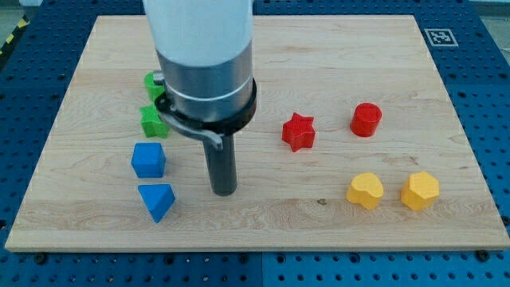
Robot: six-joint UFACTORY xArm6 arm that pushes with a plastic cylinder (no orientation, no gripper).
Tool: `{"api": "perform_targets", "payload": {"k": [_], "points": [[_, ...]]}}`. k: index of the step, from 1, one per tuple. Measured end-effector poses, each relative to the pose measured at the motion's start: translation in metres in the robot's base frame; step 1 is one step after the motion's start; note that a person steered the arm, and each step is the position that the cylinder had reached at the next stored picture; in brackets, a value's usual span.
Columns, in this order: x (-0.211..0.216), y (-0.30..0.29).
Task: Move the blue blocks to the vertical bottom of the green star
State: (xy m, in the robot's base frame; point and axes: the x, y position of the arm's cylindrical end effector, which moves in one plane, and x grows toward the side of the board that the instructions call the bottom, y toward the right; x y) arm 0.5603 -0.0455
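While the arm stood over the board's left half, my tip (224, 191) rested on the wooden board (335, 215), to the view's right of the blue cube (149, 159) and the blue wedge-shaped block (156, 201), apart from both. The rod carried no jaws. The green star (152, 121) lay just above the blue cube; a second green block (152, 84) sat above it, partly hidden. The red star (299, 131), red cylinder (366, 119) and two yellow blocks (365, 191) (420, 191) lay at the view's right.
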Motion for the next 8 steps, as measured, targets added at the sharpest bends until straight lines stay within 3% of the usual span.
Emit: {"api": "perform_targets", "payload": {"k": [2, 8], "points": [[0.02, -0.014], [0.02, -0.056]]}}
